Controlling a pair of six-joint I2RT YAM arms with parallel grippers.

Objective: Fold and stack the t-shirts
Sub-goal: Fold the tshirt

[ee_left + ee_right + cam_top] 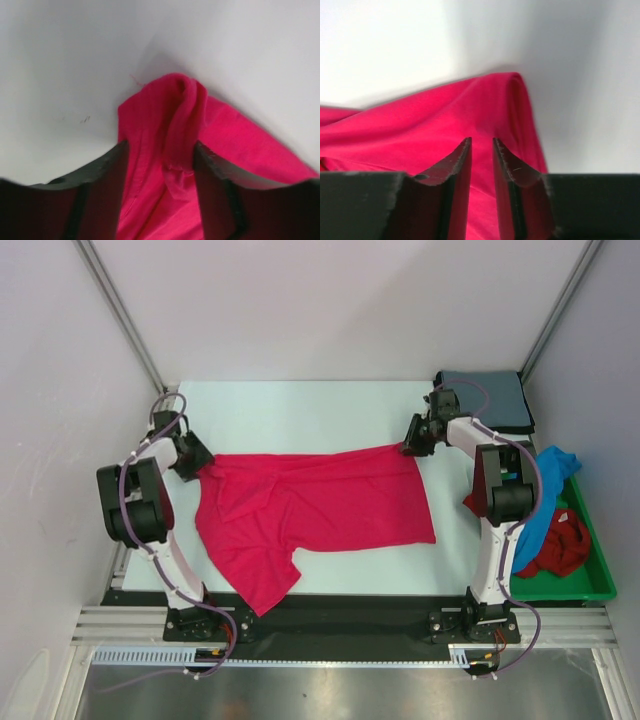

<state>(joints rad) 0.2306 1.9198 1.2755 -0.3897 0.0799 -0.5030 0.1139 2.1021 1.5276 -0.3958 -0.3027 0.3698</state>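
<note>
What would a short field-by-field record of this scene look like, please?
Spread on table: pink-red t-shirt, wrinkled, unfolded
Left gripper: jaws apart astride its far left corner; grip unclear
Right gripper: shut on its far right corner
Far right of table: grey-blue t-shirt, folded
Green tray: bright blue t-shirt and darker red t-shirt, crumpled

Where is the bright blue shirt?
In the top view, the bright blue shirt lies at the right, in the green tray, beside the darker red shirt.
</note>
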